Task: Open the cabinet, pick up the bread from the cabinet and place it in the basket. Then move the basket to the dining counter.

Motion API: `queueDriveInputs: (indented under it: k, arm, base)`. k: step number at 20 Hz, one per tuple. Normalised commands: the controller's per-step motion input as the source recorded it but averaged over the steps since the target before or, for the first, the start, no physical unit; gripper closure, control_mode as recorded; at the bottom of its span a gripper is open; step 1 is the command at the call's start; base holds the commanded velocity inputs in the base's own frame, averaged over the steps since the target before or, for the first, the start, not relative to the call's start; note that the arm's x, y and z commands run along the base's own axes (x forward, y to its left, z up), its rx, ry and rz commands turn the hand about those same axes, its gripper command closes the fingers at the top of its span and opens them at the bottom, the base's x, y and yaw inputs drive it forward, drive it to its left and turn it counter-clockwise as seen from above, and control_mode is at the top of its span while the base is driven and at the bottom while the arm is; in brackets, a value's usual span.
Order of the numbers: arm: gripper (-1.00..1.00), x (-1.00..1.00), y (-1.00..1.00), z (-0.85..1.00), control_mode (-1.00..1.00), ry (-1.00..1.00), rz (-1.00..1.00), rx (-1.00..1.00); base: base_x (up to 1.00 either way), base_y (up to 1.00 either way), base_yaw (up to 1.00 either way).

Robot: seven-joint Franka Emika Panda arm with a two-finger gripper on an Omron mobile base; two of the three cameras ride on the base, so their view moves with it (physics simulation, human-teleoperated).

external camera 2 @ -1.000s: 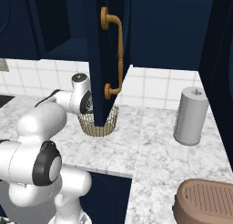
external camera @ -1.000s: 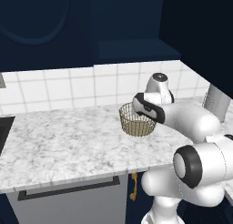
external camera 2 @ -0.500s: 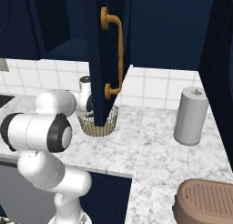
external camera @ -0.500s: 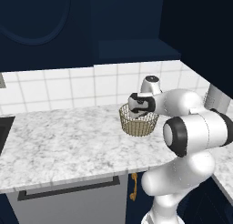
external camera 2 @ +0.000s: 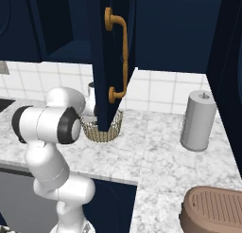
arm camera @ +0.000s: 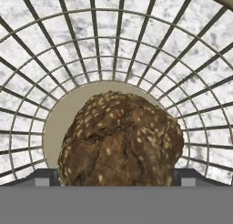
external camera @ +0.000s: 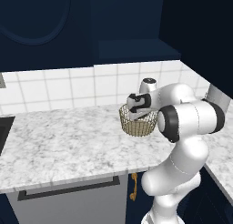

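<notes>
Inside the basket [arm camera: 54, 50], the bread [arm camera: 120, 141] is sitting on the round tan floor, seen in the hand view right beneath the camera with the wire walls fanning out all around it. The gripper [external camera: 134, 113] is hanging over the basket mouth in the left base view, its fingers spread about as wide as they go and gripping nothing; the loaf looks released and resting on its own weight, though the finger tips themselves are hard to make out behind it.

Over the last second the arm has been folding in: the elbow has swung from low at the right edge to a spot just beside the basket, while the hand has barely shifted from above the rim. The fingers have been wide the whole time. The basket [external camera: 138, 123] has not moved on the marbled kitchen counter [external camera: 63, 141], near the tiled wall.

In the right base view the cabinet [external camera 2: 109, 61] door is standing open, its brass handle [external camera 2: 119, 57] above the basket [external camera 2: 105, 129], and a grey canister [external camera 2: 197, 121] is standing well apart to the right.

My reading is that the placing step is done or all but done. What remains is lifting the hand clear, taking hold of the basket by its rim, and carrying it to the dining counter, with the open door edge close enough to be a snag risk.
</notes>
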Motion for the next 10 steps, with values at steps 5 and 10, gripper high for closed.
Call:
queueDriveInputs:
  k: [5,10]
  arm:
    - [-1.0,0.0,0.0,0.01,-1.0,0.0,0.0,0.0]
    - [-1.0,0.0,0.0,0.27,-1.0,0.0,0.0,0.01]
  base:
    - [0.0,0.0,0.0]
    - [0.0,0.0,0.0]
